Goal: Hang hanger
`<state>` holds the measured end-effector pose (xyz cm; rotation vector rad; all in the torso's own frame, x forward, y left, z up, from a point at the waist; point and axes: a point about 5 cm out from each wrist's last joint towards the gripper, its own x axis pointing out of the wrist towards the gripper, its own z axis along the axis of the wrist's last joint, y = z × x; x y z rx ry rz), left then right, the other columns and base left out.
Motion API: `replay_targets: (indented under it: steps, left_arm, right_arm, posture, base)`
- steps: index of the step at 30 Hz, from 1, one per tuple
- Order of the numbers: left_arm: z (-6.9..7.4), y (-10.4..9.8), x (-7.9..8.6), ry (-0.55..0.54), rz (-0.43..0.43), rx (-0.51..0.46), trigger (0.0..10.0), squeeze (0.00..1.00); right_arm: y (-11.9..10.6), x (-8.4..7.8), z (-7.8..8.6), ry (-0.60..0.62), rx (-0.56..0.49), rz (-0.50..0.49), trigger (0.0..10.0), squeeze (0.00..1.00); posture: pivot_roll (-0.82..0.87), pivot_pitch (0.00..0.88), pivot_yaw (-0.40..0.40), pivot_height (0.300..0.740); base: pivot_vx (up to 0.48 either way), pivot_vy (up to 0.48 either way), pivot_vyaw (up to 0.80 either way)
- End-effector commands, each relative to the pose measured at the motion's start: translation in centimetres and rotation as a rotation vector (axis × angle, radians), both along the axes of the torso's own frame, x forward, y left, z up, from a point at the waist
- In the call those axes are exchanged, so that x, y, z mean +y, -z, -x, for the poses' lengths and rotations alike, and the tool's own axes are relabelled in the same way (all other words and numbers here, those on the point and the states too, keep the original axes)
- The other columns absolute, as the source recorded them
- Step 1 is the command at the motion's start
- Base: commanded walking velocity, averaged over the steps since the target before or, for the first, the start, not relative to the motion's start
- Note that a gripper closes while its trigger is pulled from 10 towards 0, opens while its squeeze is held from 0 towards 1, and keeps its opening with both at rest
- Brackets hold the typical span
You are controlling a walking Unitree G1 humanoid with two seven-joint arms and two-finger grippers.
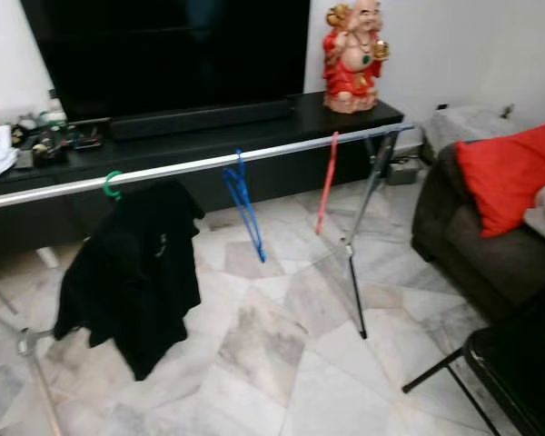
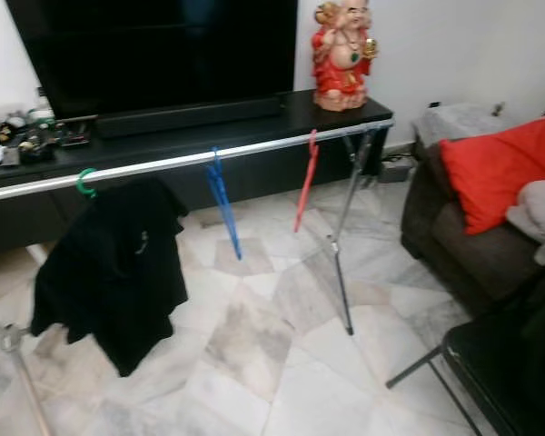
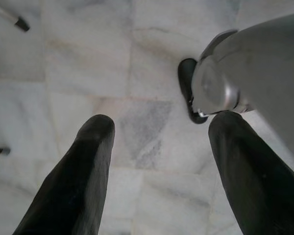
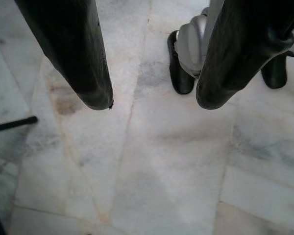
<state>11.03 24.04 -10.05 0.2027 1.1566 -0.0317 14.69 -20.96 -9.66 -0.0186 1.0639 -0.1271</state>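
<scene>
Marble floor (image 3: 152, 58) lies beneath both idle grippers: left gripper (image 3: 159, 127) and right gripper (image 4: 154, 100) hang with jaws spread wide, gripping nothing. Ahead, a silver rail (image 1: 282, 150) carries a black garment (image 1: 132, 272) near its left end, a blue hanger (image 1: 243, 204) at the middle, and a red hanger (image 1: 327, 182) toward the right end.

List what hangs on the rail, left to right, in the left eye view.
Green hanger carrying the black garment → blue hanger → red hanger, all on the silver rail.
</scene>
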Motion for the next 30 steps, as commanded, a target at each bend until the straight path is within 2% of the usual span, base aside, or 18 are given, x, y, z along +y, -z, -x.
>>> replay_targets:
  steps: [1, 5, 9, 12, 17, 30]
  left_arm:
    - [0.33, 0.00, 0.38, 0.003, -0.015, 0.012, 10.0, 0.00]
    - [0.26, -0.02, 0.37, 0.027, -0.022, 0.014, 10.0, 0.00]
    - [0.43, 0.03, 0.37, -0.009, -0.007, 0.013, 10.0, 0.00]
    - [0.35, 0.00, 0.36, 0.026, -0.016, 0.018, 10.0, 0.00]
    - [0.35, 0.01, 0.40, 0.021, -0.021, 0.019, 10.0, 0.00]
    - [0.42, 0.04, 0.30, -0.007, 0.006, 0.014, 10.0, 0.00]
  right_arm:
    - [0.11, 0.12, 0.24, 0.009, 0.006, -0.009, 10.0, 0.00]
    - [0.10, 0.14, 0.19, 0.010, 0.006, -0.008, 10.0, 0.00]
    - [0.10, 0.20, 0.17, 0.010, 0.005, -0.008, 10.0, 0.00]
    - [0.10, 0.25, 0.13, 0.008, 0.006, -0.008, 10.0, 0.00]
    - [0.10, 0.33, 0.09, 0.006, 0.005, -0.009, 10.0, 0.00]
    - [0.15, 0.25, 0.29, 0.006, 0.008, -0.008, 10.0, 0.00]
  posture:
    - [0.07, 0.000, 0.017, 0.740]
    - [0.07, 0.000, 0.017, 0.740]
    - [0.07, 0.000, 0.017, 0.740]
    - [0.08, 0.000, 0.017, 0.740]
    - [0.08, 0.000, 0.017, 0.740]
    - [0.07, 0.000, 0.018, 0.740]
  base:
    - [0.000, 0.000, -0.79]
    - [0.000, -0.136, -0.79]
    - [0.000, -0.152, -0.79]
    - [0.000, 0.000, -0.79]
    - [0.000, -0.364, -0.79]
    - [0.000, 0.000, -0.79]
